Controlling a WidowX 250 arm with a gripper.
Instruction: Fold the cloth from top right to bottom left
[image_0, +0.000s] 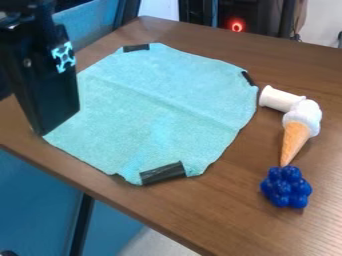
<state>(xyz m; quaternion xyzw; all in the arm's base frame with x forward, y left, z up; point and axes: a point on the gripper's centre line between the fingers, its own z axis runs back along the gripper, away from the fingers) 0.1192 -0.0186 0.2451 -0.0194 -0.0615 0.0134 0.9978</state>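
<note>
The black gripper hangs at the left of the camera view, over the left edge of the cloth, and hides part of that edge. The light turquoise cloth lies spread out on the brown table, with faint creases running across it. Black patches mark its top corner, its right corner and its bottom corner. The left corner is behind the gripper.
On the table, right of the cloth, are a white cylinder, a toy ice cream cone and a blue bumpy cluster. The table's front edge runs from the left down to the bottom centre.
</note>
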